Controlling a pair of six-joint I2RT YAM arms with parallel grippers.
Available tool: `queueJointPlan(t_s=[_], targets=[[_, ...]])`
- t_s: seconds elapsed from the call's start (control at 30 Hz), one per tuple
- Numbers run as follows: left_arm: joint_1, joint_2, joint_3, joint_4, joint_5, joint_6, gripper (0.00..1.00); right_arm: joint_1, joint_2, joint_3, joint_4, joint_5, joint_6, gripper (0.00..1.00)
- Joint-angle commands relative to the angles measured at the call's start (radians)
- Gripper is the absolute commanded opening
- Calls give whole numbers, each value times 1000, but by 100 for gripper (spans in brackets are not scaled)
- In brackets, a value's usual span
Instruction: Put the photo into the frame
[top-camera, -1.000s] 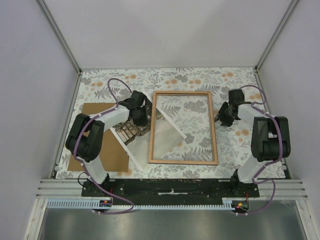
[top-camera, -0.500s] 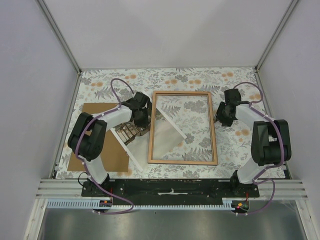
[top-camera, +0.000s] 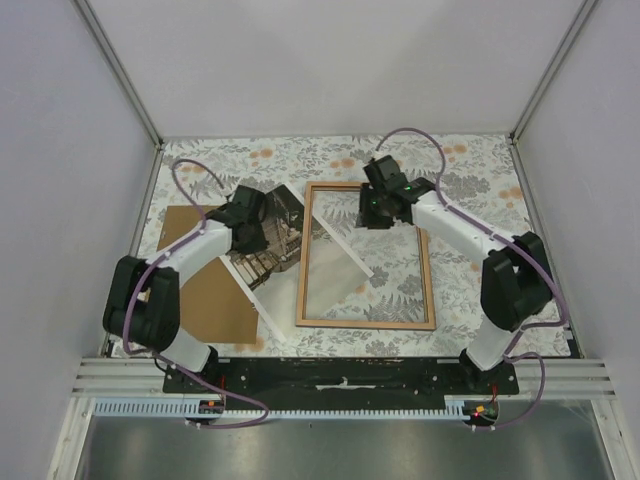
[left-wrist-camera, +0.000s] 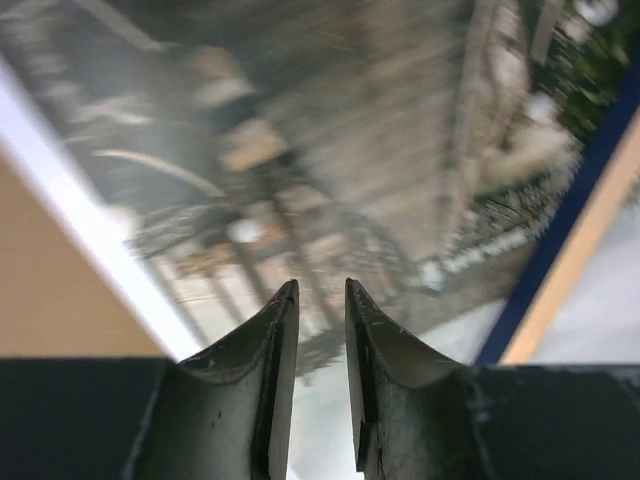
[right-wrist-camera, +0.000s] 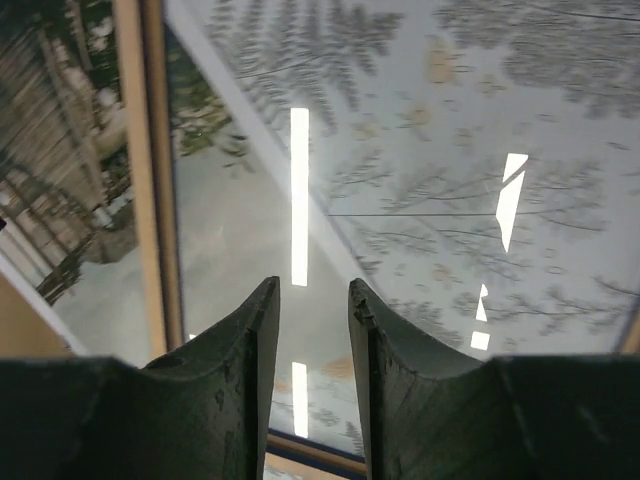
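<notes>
The frame (top-camera: 430, 262) lies flat at mid-table, light wood side up, and the floral cloth shows through its glass. The photo (top-camera: 264, 264) of a wooden pier lies picture-up on the frame's left, with part of it reaching under the glass. My left gripper (top-camera: 255, 232) hovers over the photo (left-wrist-camera: 300, 150), its jaws a little apart with nothing between them (left-wrist-camera: 320, 285). My right gripper (top-camera: 378, 215) hangs over the upper part of the glass (right-wrist-camera: 420, 200), open and empty (right-wrist-camera: 312, 282). The frame's wood rail (right-wrist-camera: 130, 150) runs along the left of the right wrist view.
A brown fibreboard panel (top-camera: 205, 300) lies at the left, partly under the photo, and shows as a tan corner (left-wrist-camera: 50, 290) in the left wrist view. The frame's blue-and-wood edge (left-wrist-camera: 560, 260) crosses that view's right side. Grey walls enclose the floral table (top-camera: 470, 160).
My right arm has swung left from beside the frame's right rail to above its upper glass. My left gripper has drawn back leftward, leaving more of the photo uncovered.
</notes>
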Motion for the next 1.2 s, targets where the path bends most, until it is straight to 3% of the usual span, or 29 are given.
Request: queueJointPlan(t_s=[0.0,0.2,0.43,1.17], targets=[[139,-128,-90,-11,-63,-81,33,152,124,173,-41,-24,90,38],[252,-128,-134,23,45,-82,32,302,316,392,-47,-81,167,25],[296,-87,-159,69,122,-85,30,370,476,523,-46,-92,230,14],[321,-44,-182,16,36,-108,26,338,536,433,-59,41,296,12]])
